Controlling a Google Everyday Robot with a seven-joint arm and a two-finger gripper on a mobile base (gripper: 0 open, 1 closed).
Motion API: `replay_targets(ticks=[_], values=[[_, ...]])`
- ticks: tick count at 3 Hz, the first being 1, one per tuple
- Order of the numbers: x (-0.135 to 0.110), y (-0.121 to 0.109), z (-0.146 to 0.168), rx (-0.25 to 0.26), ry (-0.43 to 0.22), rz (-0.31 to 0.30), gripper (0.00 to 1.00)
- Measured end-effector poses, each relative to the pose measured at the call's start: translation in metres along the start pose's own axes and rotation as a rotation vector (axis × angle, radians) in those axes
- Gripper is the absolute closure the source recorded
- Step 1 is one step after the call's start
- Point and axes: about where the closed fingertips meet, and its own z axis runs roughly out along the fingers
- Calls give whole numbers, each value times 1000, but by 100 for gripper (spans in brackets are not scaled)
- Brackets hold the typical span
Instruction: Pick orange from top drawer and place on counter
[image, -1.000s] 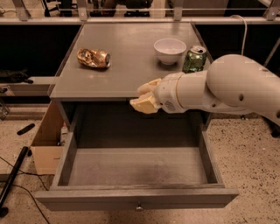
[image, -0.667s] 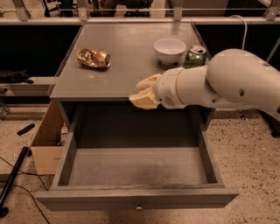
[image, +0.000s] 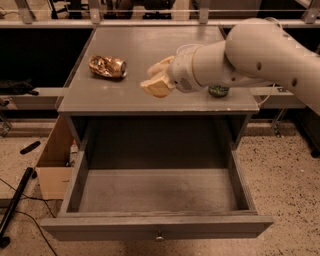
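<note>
The top drawer (image: 159, 191) is pulled wide open below the counter; its flat grey bottom is bare and a small knob (image: 159, 235) sits on its front. No orange shows in the drawer or on the counter (image: 145, 40); I cannot see one in the gripper. My gripper (image: 157, 80), with cream-coloured tips on a thick white arm (image: 250, 52), hovers over the front middle of the counter, to the right of the crushed can.
A crushed gold-brown can (image: 107, 66) lies on the counter's left. A green can (image: 218, 91) peeks out under my arm at the right. A cardboard box (image: 52, 170) stands on the floor left of the cabinet. A black pole (image: 15, 200) and cables lie on the floor.
My gripper has moved up and back from the counter's front edge to over the counter top. The arm now hides the white bowl.
</note>
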Motion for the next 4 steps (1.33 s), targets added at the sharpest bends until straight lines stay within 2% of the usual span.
replay_targets(ticks=[1,2,3,4], values=[[-4,-29,30,-26,26,-9,100],[4,-50,61,-46,40,-2,100],[26,-69,88,-62,30,27,100],[49,-82,99,-60,18,68,97]])
